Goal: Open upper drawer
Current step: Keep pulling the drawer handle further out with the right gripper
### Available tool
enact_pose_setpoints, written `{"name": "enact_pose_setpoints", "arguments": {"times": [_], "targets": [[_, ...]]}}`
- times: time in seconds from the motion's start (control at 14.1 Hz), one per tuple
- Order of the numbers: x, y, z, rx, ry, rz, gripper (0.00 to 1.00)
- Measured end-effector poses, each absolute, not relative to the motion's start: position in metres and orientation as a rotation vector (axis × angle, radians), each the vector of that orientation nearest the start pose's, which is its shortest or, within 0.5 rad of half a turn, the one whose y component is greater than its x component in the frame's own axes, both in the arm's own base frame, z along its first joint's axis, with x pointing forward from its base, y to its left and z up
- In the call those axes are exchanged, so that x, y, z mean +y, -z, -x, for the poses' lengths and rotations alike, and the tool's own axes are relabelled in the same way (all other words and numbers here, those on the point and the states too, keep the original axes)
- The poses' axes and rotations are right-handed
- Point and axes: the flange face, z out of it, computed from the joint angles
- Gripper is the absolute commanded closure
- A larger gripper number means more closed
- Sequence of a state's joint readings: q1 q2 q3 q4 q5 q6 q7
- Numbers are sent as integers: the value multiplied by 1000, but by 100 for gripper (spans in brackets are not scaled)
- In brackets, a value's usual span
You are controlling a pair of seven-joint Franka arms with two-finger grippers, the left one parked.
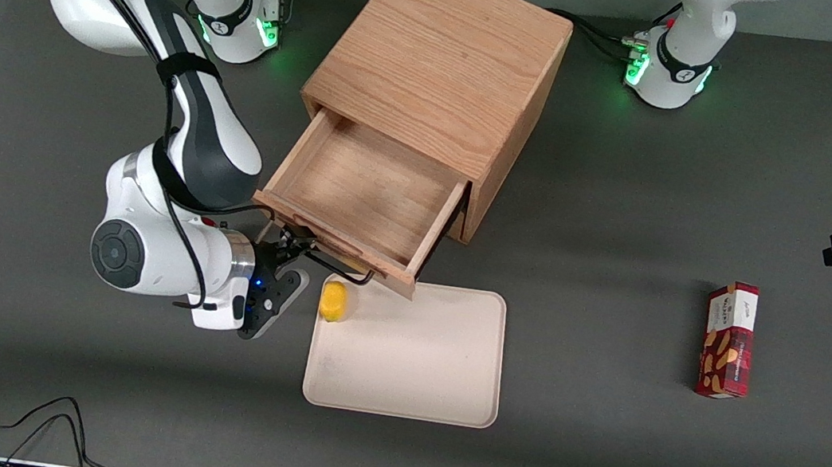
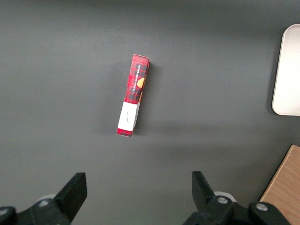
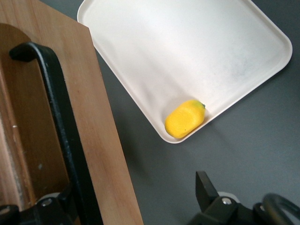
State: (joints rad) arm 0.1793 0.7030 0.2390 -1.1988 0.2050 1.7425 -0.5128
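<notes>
The oak cabinet [image 1: 439,60] stands in the middle of the table. Its upper drawer [image 1: 367,179] is pulled well out toward the front camera, and its inside is empty. The thin black handle [image 1: 337,269] runs along the drawer's front. My gripper [image 1: 292,244] sits at the handle's end nearest the working arm and is open. In the right wrist view the gripper [image 3: 136,187] is beside the drawer front [image 3: 101,131]. One finger is beside the black handle [image 3: 56,108] and the other stands apart over the grey table.
A cream tray [image 1: 429,380] lies just in front of the drawer, its edge under the drawer's front. A yellow fruit [image 1: 333,301] rests in the tray's corner nearest my gripper. A red snack box [image 1: 728,339] lies toward the parked arm's end.
</notes>
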Motion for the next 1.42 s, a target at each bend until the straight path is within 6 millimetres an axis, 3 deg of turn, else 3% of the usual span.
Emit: {"name": "enact_pose_setpoints", "arguments": {"times": [0.78, 1.42], "targets": [[282, -369, -685, -1131, -137, 2526, 0], [271, -366, -701, -1103, -100, 2539, 0]]}}
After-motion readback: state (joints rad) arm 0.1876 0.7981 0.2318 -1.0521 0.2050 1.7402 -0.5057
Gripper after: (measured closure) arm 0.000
